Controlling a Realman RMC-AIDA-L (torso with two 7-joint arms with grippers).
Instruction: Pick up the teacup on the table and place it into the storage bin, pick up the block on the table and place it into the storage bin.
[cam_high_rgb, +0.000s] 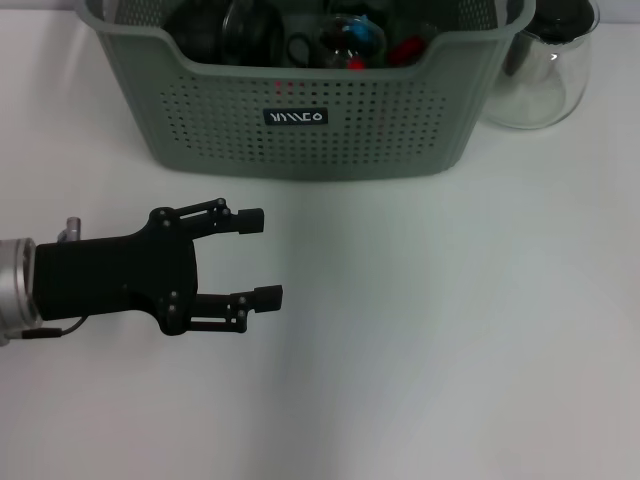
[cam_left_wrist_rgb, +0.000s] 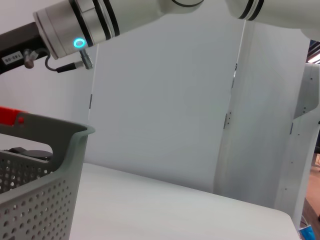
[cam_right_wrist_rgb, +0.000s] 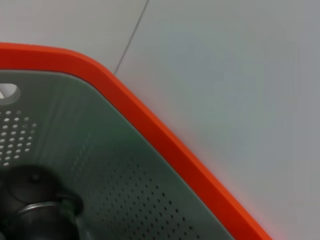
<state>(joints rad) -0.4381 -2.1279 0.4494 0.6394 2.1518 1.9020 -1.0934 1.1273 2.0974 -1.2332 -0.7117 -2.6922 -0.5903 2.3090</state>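
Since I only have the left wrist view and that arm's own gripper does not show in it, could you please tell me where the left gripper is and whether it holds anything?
Observer: The left gripper is open and empty, above the table in front of the storage bin.
Operator: Thank you. Is there a teacup or block on the table to pick?
Observer: The head view shows neither there; only a glass pot stands beside the bin, on the robot's right.
Operator: And inside the bin?
Observer: Dark items lie inside, next to red and blue pieces.
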